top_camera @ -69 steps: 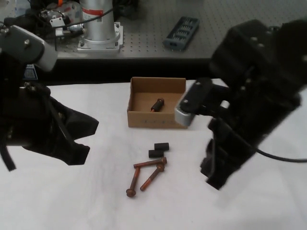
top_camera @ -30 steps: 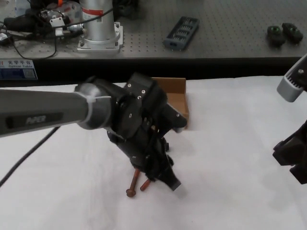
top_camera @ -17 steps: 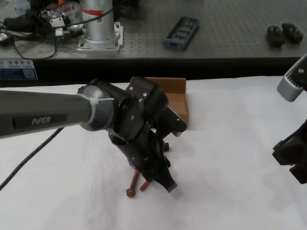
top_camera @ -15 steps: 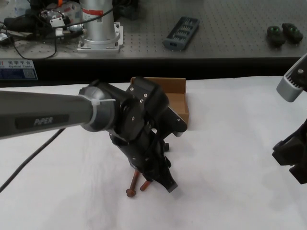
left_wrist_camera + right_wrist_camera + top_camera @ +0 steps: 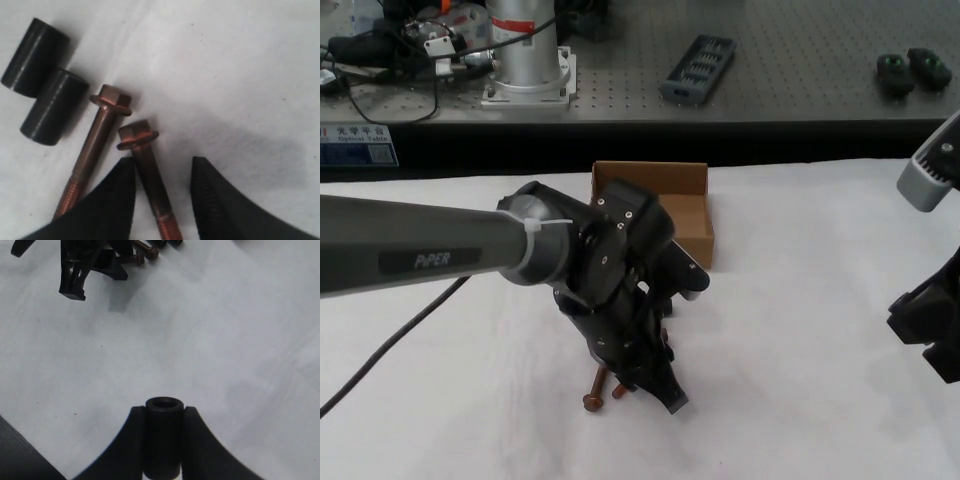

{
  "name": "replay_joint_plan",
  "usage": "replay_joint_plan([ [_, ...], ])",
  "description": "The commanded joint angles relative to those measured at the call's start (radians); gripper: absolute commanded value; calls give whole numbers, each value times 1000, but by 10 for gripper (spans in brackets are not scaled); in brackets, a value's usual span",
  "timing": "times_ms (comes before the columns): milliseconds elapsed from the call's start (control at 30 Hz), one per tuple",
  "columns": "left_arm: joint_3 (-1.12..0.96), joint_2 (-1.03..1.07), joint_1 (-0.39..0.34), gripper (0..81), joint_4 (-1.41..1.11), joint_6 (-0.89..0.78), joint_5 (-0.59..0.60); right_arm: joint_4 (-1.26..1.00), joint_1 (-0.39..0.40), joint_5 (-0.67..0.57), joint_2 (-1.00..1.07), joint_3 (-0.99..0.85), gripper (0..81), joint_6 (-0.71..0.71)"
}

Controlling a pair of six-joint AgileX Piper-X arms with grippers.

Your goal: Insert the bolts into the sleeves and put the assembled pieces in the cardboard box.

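L gripper (image 5: 162,172) open, nothing held, jaws straddling bolt (image 5: 138,136) shank on white cloth (image 5: 240,75); R gripper (image 5: 164,412) clamped on sleeve (image 5: 163,437); bolt prob rigid, slick, rolls easy, so pinch mid-shank below head.

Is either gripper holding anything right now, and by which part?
The right gripper holds a black sleeve by its side walls, bore end showing. The left gripper holds nothing: it is open, astride a bolt at its shank.
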Motion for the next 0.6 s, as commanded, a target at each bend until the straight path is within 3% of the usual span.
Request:
replay_joint_plan([
  [0,-6,27,-1,145,-3,20,-49,-5,-6,-14,-14,-2,19,0],
  [100,-6,27,-1,8,-3,31,-49,-5,-6,-14,-14,-2,19,0],
  [400,-9,-2,-1,6,26,28,-49,-5,-6,-14,-14,-2,19,0],
  [567,-9,-96,-1,6,14,-123,-49,-5,-6,-14,-14,-2,19,0],
])
